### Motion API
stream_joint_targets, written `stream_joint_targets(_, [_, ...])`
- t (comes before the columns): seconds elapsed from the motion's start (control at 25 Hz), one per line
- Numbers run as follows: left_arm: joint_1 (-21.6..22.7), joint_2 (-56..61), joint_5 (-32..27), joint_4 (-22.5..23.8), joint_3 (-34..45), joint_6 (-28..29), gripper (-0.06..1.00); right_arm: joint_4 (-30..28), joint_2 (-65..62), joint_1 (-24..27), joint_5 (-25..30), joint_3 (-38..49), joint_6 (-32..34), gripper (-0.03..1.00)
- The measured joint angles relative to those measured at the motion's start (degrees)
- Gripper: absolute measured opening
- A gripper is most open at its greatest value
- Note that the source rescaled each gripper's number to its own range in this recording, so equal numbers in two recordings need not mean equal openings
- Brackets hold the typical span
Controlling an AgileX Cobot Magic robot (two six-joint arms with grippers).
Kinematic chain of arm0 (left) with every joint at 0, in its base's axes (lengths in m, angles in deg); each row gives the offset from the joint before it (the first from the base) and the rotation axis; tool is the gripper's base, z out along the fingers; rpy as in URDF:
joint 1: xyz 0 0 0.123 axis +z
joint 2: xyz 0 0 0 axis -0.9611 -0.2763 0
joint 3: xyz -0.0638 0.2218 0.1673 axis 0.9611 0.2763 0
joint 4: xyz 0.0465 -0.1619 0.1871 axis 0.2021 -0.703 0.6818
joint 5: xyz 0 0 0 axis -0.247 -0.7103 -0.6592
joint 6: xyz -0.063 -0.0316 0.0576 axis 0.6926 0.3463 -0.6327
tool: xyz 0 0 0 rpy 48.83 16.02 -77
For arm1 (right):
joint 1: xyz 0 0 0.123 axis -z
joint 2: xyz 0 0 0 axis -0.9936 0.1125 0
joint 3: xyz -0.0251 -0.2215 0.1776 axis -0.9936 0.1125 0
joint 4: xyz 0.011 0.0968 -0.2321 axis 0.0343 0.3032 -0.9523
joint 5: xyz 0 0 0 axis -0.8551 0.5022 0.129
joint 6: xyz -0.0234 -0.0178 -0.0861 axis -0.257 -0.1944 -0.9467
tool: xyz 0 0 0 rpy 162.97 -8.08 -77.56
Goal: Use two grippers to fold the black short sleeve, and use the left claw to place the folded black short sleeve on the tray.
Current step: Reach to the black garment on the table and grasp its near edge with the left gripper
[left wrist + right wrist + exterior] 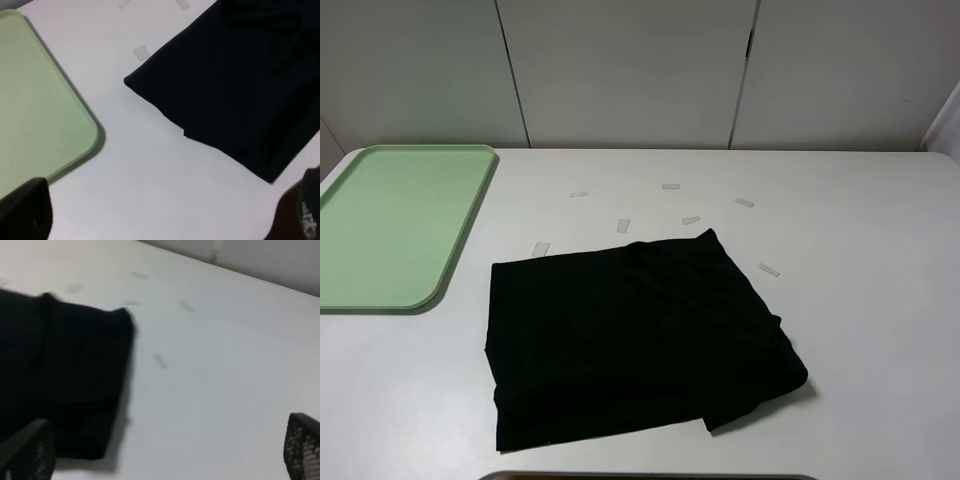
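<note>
While the left claw (162, 207) and right gripper (165, 447) hang released and empty, the black short sleeve (630, 340) lies part-folded just ahead between them, so folding seems underway, calling next for edge grips.

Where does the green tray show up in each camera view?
Exterior high: tray at far left, apart from the black shirt.
Left wrist: tray in view, across the table from the shirt.
Right wrist: not in it.
Shared landmark: the shirt, in all three.
</note>
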Motion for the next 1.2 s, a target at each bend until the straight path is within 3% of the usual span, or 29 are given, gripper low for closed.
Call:
stream_joint_targets(0.24, [0.00,0.00,0.00,0.00,0.00,0.00,0.98,0.00,0.00,14.52,0.00,0.00,0.00,1.00])
stream_joint_targets(0.4, [0.00,0.00,0.00,0.00,0.00,0.00,0.98,0.00,0.00,19.69,0.00,0.00,0.00,1.00])
stream_joint_targets(1.04, [0.00,0.00,0.00,-0.37,0.00,0.00,0.98,0.00,0.00,20.44,0.00,0.00,-0.01,1.00])
stream_joint_targets(1.2, [0.00,-0.47,-0.05,-3.97,0.00,3.14,0.97,0.00,0.00,20.44,0.00,0.00,-0.01,1.00])
